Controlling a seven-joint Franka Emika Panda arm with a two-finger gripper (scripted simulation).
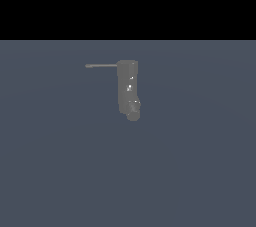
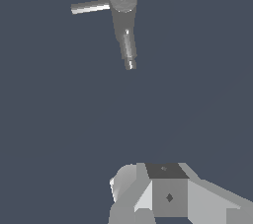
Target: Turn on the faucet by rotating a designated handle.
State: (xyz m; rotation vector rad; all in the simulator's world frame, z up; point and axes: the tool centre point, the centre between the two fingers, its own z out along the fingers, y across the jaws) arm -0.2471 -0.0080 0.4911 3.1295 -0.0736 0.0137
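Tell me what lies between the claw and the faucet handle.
Nothing: in the wrist view only bare grey floor separates the claw from the handle and faucet.

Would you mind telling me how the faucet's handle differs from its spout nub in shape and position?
The handle is a thin straight rod, while the spout nub is a stubby round cylinder. The handle projects sideways from the top of the faucet toward the exterior view's left; the spout nub sits at the body's lower end. The handle is clearly longer than the nub. Both are dull grey.

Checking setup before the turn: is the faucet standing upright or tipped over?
Upright: the faucet body stands vertical, the handle projecting level from its top.
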